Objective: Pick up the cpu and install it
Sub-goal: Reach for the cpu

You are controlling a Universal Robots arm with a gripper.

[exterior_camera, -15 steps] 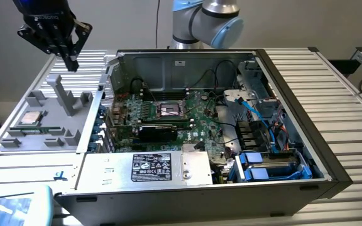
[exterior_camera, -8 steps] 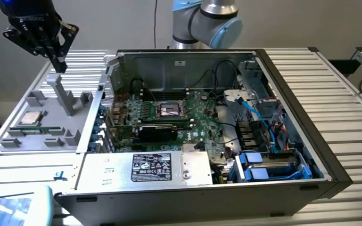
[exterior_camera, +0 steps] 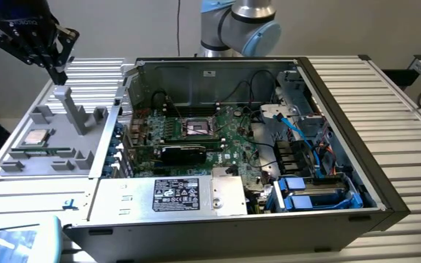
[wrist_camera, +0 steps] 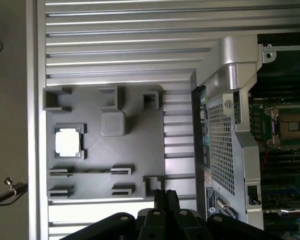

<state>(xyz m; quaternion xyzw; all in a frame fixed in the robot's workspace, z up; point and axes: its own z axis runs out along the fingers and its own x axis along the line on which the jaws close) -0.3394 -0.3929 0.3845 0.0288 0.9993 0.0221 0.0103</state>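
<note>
cpu (exterior_camera: 35, 137): small flat square chip with a shiny silver top, seated in a pocket of the grey plastic fixture tray (exterior_camera: 53, 157) | black gripper (exterior_camera: 57, 79): above the tray's near corner on the case side, well apart from the chip, fingers pressed together, holding nothing | beyond: open metal computer case (exterior_camera: 195, 76), black square socket (exterior_camera: 198, 127)

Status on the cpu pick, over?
Gripper high over the grey fixture, fingers together, empty. The cpu flat in its fixture pocket, not grasped. Nothing on top of it; tall fixture post stands beside it.
</note>
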